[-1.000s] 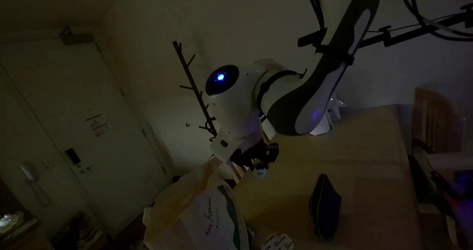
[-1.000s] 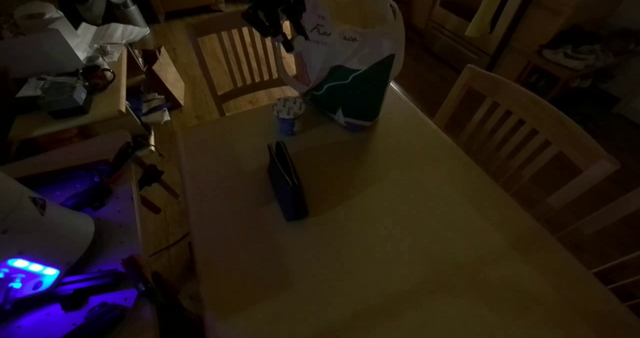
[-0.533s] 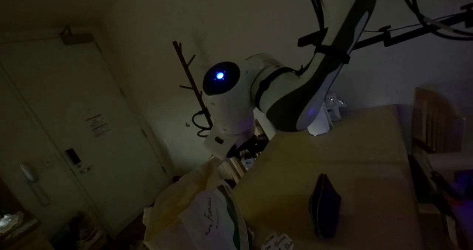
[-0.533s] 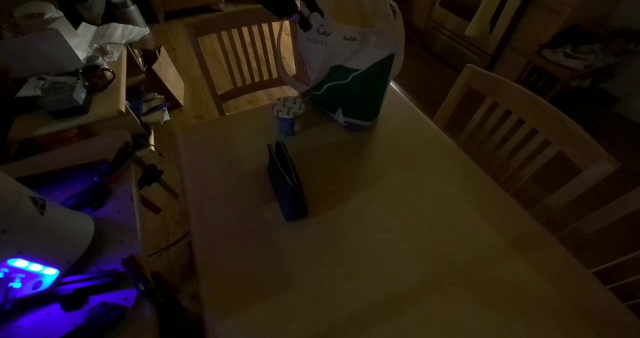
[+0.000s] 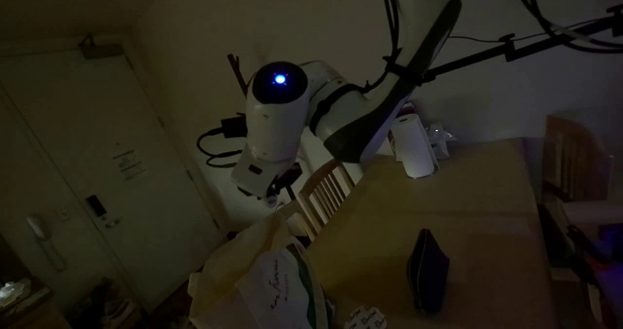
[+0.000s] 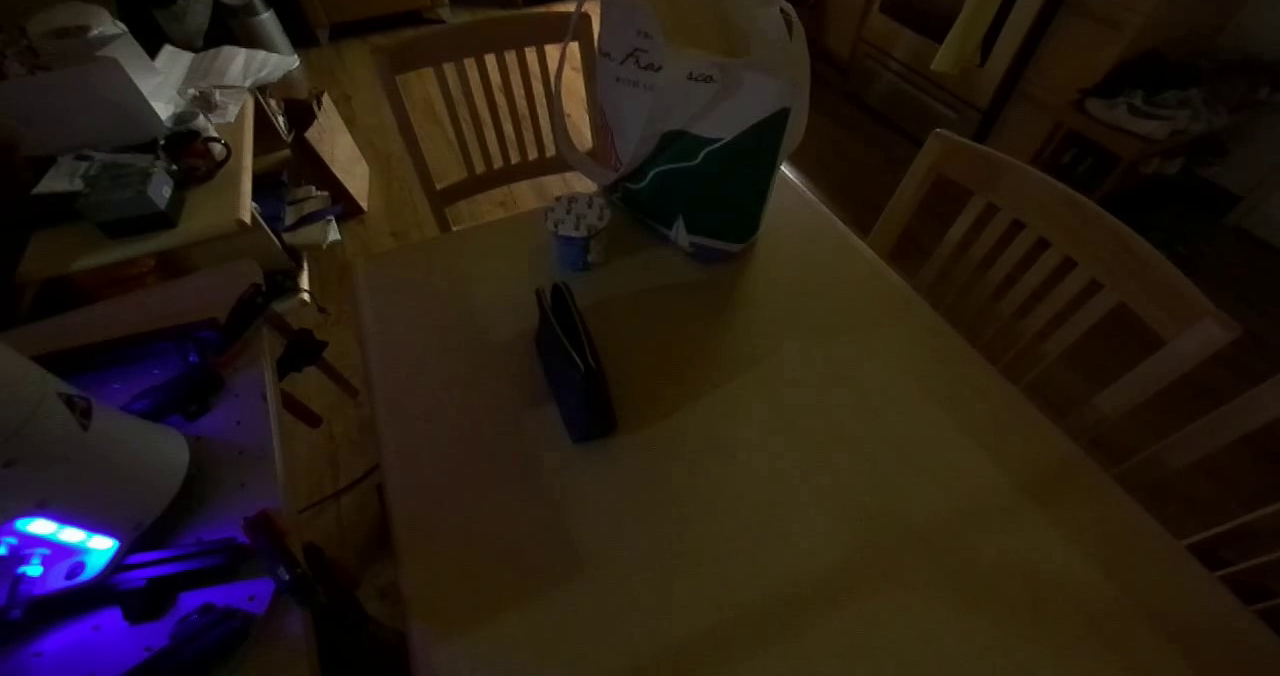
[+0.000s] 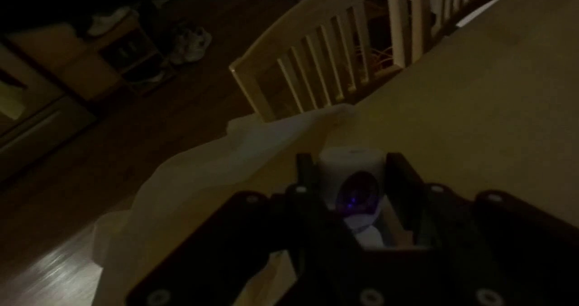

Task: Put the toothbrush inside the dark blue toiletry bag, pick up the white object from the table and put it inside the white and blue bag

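Only the wrist view makes the grip plain: the tool (image 7: 353,169) pinches the white object (image 7: 349,172), near and above the white bag (image 6: 695,106). In both exterior views, but not the wrist view, the dark blue toiletry bag (image 6: 577,371) stands on the table (image 6: 800,476). The white object is round-bodied, with a flattish end and a dark, glossy oval glinting violet.

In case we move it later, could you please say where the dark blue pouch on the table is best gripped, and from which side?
I'd probably come from above and pinch the dark blue pouch across its narrow width, near mid-length: it stands upright on the table, long and slim. The gripper must first release the white object.
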Robot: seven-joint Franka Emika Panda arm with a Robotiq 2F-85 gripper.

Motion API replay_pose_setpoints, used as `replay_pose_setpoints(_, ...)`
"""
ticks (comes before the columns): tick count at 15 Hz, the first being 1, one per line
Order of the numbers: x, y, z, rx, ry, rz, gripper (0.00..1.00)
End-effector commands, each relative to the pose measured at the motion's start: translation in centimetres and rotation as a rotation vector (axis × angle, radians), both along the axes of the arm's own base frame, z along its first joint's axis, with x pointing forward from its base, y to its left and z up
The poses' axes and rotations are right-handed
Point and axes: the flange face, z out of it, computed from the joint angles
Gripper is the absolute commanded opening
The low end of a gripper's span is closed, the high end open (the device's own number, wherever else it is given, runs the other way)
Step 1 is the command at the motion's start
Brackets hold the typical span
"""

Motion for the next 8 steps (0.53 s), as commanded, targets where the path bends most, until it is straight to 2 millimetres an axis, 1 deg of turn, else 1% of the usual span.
replay_pose_setpoints(1,3.7,-0.4,-1.0,0.027,-0.002,0.153,0.17)
replay_pose_setpoints(5,6.2,-1.8,-3.7,0.076,0.036,0.257,0.17)
replay_pose_setpoints(8,7.5,-2.8,-5.7,0.133,0.069,0.317,0.17)
